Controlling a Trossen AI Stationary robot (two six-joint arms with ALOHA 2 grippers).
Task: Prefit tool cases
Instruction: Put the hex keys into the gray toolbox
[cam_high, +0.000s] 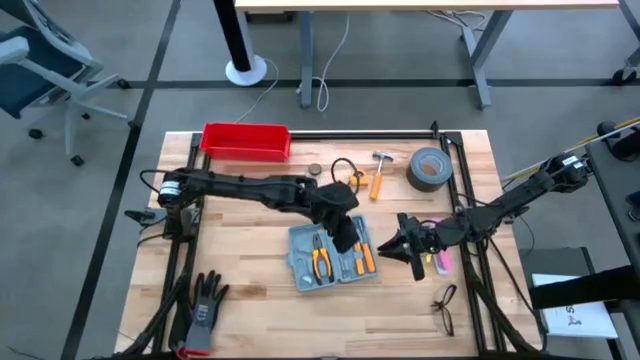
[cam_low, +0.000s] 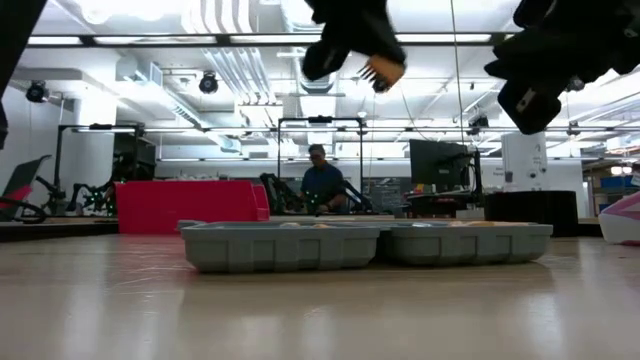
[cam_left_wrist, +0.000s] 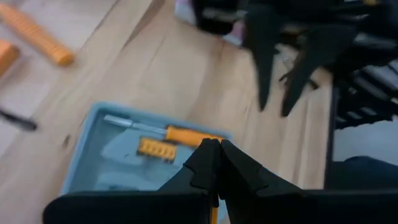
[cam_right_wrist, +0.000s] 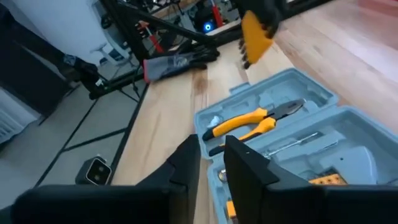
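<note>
The grey-blue tool case (cam_high: 330, 255) lies open and flat on the wooden table, its two halves side by side (cam_low: 370, 245). Orange-handled pliers (cam_right_wrist: 249, 121) and screwdrivers sit in its slots. My left gripper (cam_high: 345, 238) hangs above the case, shut on a small orange ribbed piece (cam_right_wrist: 255, 34). My right gripper (cam_high: 392, 248) stands just right of the case, pointing toward it. Its fingers (cam_right_wrist: 211, 152) are a little apart, with nothing between them. My left gripper pinches the orange ribbed piece by its upper end (cam_right_wrist: 252, 17) between its two fingers. The fingers slant down from above. The piece hangs below them (cam_low: 383, 70), lifted clear of the case and the table.
A red bin (cam_high: 245, 140) stands at the far left. A tape roll (cam_high: 430, 168), a hammer (cam_high: 380, 172) and small tools lie along the far side. A black glove (cam_high: 205, 300) lies near left, glasses (cam_high: 445, 305) near right, and a pink thing (cam_high: 440, 262) under my right arm.
</note>
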